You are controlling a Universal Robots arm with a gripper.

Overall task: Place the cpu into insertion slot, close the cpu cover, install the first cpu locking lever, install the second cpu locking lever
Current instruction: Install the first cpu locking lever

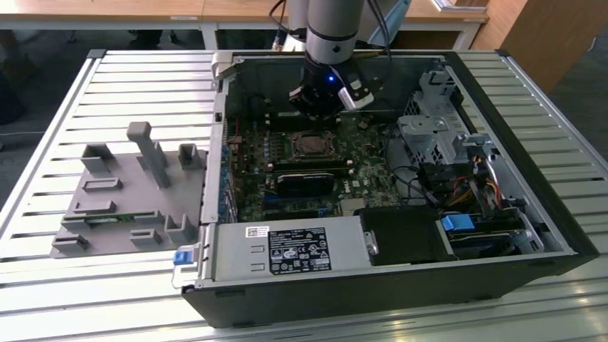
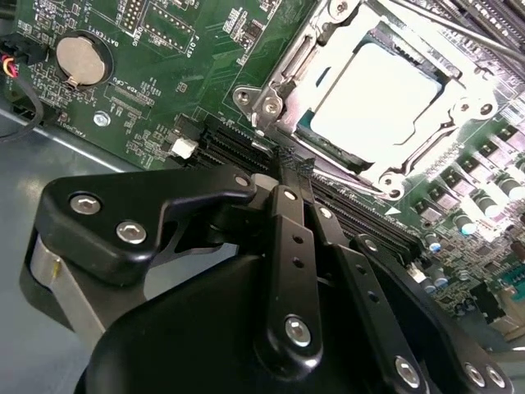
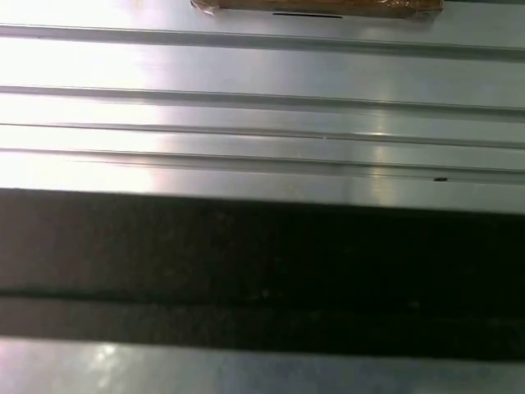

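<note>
Cpu [image 2: 379, 97] already sits in the insertion slot [image 1: 311, 145] w/ the cpu cover [image 2: 289, 59] down over it. Gripper [image 2: 292, 167], fingers pinched together & empty, hovers just beside. Risk imo: tips scraping nearby motherboard [image 2: 156, 74] parts.

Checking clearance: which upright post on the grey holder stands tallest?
The narrow grey post near the middle of the grey holder; its blocks stand lower.

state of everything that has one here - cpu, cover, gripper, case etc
Pale silvery square cpu: seated in the insertion slot.
Thin metal cpu cover frame: closed down around the cpu.
Black gripper: fingers shut together, holding nothing, beside the socket.
Black computer case: side panel off, lying open on the slatted table.
</note>
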